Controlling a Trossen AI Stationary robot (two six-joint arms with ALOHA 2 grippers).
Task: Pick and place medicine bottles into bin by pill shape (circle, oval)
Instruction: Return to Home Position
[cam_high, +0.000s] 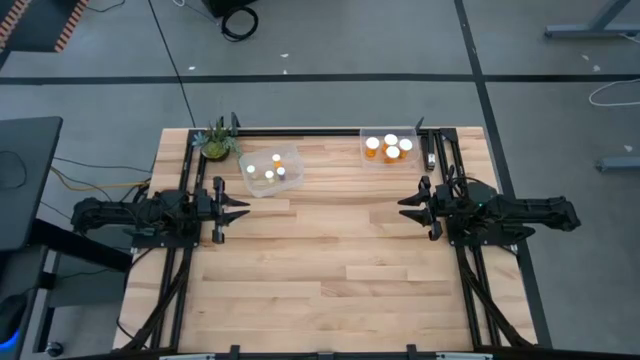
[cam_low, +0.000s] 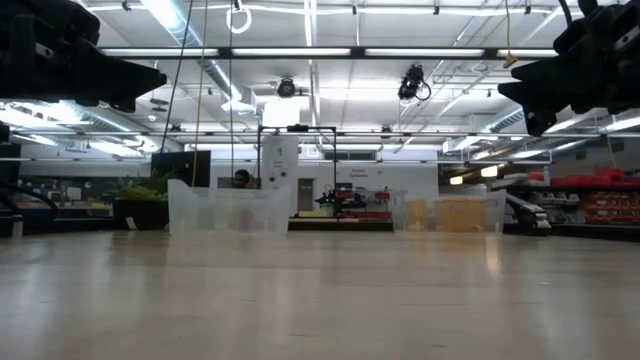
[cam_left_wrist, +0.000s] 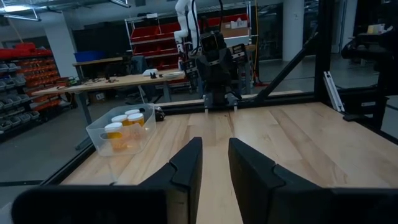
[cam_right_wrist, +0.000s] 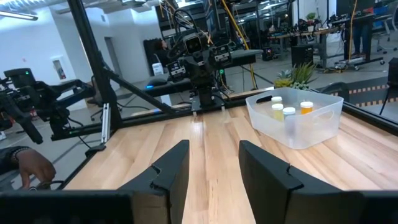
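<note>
Several small white-capped bottles (cam_high: 272, 172) stand in a clear bin (cam_high: 286, 157) at the table's far left, also in the right wrist view (cam_right_wrist: 283, 112). Several wider orange bottles (cam_high: 390, 146) stand in a second clear bin (cam_high: 366, 158) at the far right, also in the left wrist view (cam_left_wrist: 123, 129). My left gripper (cam_high: 244, 209) hovers open and empty at the table's left side, fingers pointing toward the right. My right gripper (cam_high: 404, 208) hovers open and empty at the right side, pointing toward the left.
A small potted plant (cam_high: 215, 143) stands at the far left corner beside the left bin. A black frame rail (cam_high: 300, 131) runs along the table's far edge. A person's hand (cam_right_wrist: 28, 165) shows beyond the table in the right wrist view.
</note>
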